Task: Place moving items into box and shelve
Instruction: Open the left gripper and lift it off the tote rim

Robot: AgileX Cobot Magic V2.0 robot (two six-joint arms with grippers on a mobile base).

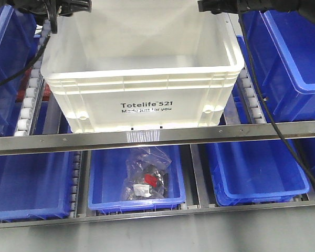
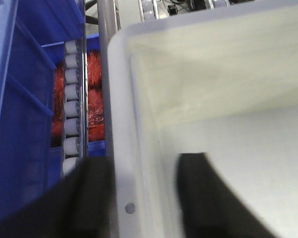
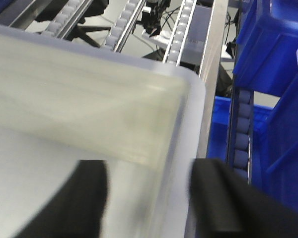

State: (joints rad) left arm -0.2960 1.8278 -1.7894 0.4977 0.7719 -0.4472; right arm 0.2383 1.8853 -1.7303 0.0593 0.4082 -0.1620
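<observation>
blue bins (image 1: 291, 58) flank box (image 1: 142, 79).

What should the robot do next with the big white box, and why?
Probably let go of the white crate and draw the grippers away, as it's already in place on the shelf rollers. Both grippers, left and right, straddle its side walls, and its front sits just behind the metal rail, between blue bins.

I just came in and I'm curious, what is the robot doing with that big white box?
The robot is holding the white box with both arms, one on each side. The left gripper straddles the box's left wall, and the right gripper straddles its right wall. The box sits up on the roller shelf, between blue bins. Below it, another blue bin holds a plastic bag. I can't see anything inside the white box from here.
</observation>
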